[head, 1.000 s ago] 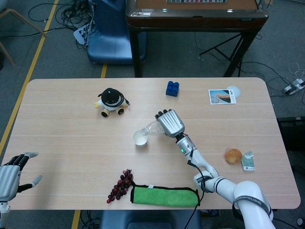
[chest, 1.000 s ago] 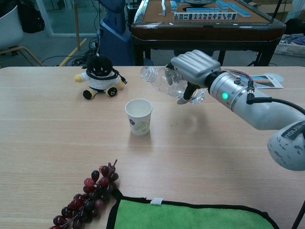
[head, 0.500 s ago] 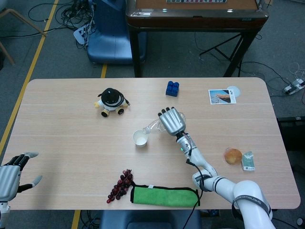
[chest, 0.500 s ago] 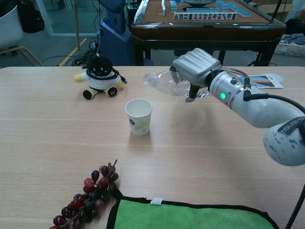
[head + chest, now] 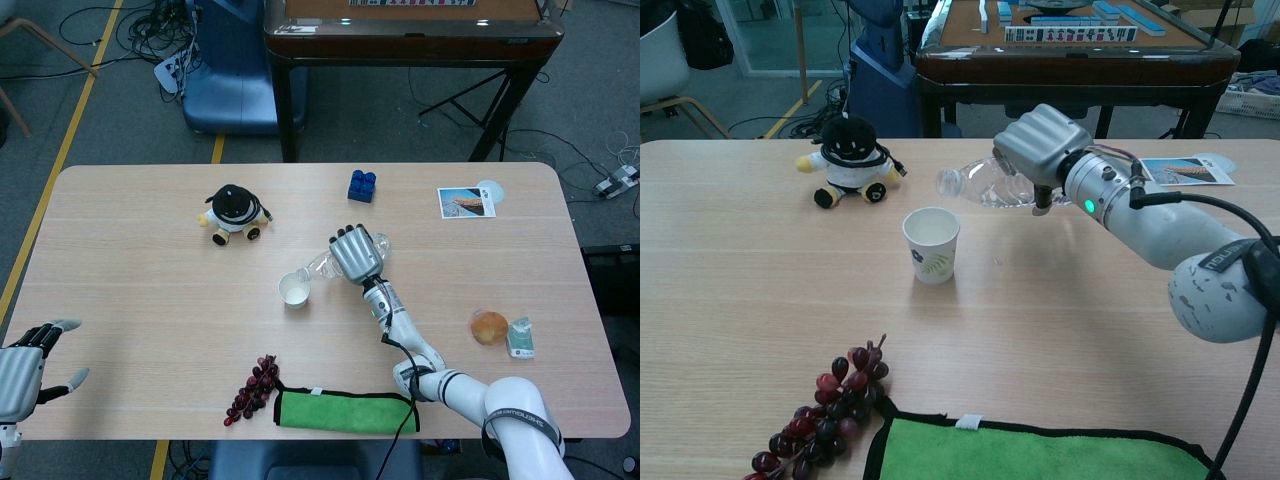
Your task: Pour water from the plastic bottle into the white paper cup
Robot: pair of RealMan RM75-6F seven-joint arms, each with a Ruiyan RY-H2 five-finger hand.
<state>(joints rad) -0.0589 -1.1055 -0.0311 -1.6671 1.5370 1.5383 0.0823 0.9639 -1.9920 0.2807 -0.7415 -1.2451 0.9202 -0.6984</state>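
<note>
Now right hand [image 5: 1042, 148] grips plastic bottle [image 5: 985, 183] tipped sideways, mouth above white paper cup [image 5: 931, 244] for pouring; left hand [image 5: 22, 368] idle, fingers spread.

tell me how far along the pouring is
Done: the right hand grips the plastic bottle and has it tipped on its side, mouth toward the white paper cup. In hand: the mouth sits above and just right of the cup's rim; no stream of water is visible. Left: getting water into the cup, then setting the bottle down. The left hand hangs open at the table edge.
</note>
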